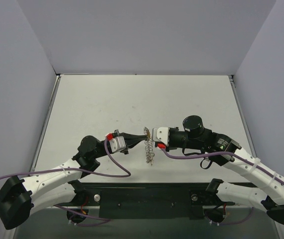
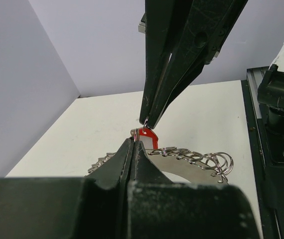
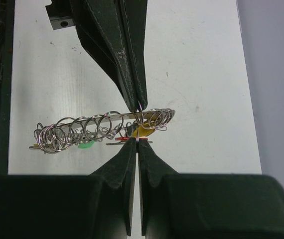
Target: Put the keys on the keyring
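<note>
The keyring (image 1: 149, 148) is a silvery coil of wire loops held above the table between both grippers, which meet tip to tip. My left gripper (image 1: 141, 137) is shut on a loop of it beside the red key (image 2: 150, 137). My right gripper (image 1: 152, 135) is shut on a thin loop of the same coil. In the right wrist view the keyring (image 3: 97, 127) stretches left from the right gripper (image 3: 138, 143), with the yellow key (image 3: 145, 131), the red key (image 3: 124, 140) and the green key (image 3: 85, 145) hanging among its loops. In the left wrist view the left gripper (image 2: 133, 142) sits under the right fingertips (image 2: 148, 119).
The white table (image 1: 142, 99) is walled by grey panels at the back and sides. A black base rail (image 1: 147, 199) runs along the near edge between the arm mounts. Purple cables (image 1: 117, 167) loop off both arms.
</note>
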Available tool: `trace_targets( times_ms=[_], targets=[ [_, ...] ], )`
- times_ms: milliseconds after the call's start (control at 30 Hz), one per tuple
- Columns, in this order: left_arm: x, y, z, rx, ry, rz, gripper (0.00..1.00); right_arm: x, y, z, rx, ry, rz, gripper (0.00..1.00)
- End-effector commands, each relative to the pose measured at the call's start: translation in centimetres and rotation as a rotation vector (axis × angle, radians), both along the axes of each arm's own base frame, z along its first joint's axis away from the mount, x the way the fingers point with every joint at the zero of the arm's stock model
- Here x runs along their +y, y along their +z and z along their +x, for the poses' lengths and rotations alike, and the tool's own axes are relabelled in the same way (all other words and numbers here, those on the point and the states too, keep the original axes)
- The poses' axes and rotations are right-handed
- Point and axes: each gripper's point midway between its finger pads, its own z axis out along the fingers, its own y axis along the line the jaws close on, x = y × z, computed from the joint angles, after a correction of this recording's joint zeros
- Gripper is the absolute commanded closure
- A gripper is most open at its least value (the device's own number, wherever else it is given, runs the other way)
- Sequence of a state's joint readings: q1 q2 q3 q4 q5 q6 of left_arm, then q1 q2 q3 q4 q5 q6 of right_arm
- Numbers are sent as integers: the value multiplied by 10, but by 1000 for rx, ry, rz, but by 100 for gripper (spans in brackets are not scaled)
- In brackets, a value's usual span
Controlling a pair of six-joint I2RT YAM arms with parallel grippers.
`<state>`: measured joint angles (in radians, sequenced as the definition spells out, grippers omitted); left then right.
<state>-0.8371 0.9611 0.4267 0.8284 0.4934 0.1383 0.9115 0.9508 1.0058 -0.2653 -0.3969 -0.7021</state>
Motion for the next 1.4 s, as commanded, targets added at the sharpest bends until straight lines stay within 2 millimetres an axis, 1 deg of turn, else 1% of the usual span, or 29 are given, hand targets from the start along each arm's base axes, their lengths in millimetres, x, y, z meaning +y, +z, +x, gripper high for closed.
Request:
trace_targets(
  times_ms=[0, 167, 333, 467, 600, 767, 833, 1000, 1133, 1233, 1367],
  targets=[
    [6, 35, -5, -80, 6, -110, 100, 6, 15, -6, -5, 24, 67, 100],
    [7, 37, -5, -73, 8, -130, 100, 7, 18, -6, 7, 15, 87, 100],
    [11, 45, -6, -81, 12, -168, 100, 9, 22, -5, 33, -7, 131, 100],
    [14, 46, -5, -78, 22, -182, 100, 9, 25, -4, 49, -24, 154, 100],
    [18, 52, -4, -73, 31, -217, 100, 9, 30, -3, 49, -36, 185, 100],
    [21, 58, -8, -73, 20, -248, 100, 10, 36, -2, 36, -42, 213, 100],
    [21, 58, -8, -70, 17, -253, 100, 9, 39, -2, 30, -42, 218, 100],
    [22, 61, -11, -71, 4, -265, 100, 8, 38, -9, 23, 1, 206, 100],
    [23, 62, -13, -81, -4, -270, 100, 10, 42, -8, 23, -4, 229, 100],
    [23, 63, -14, -85, -6, -273, 100, 11, 40, -9, 45, -9, 238, 100],
    [22, 62, -15, -87, -14, -270, 100, 12, 44, -4, 39, -35, 260, 100]
  ],
)
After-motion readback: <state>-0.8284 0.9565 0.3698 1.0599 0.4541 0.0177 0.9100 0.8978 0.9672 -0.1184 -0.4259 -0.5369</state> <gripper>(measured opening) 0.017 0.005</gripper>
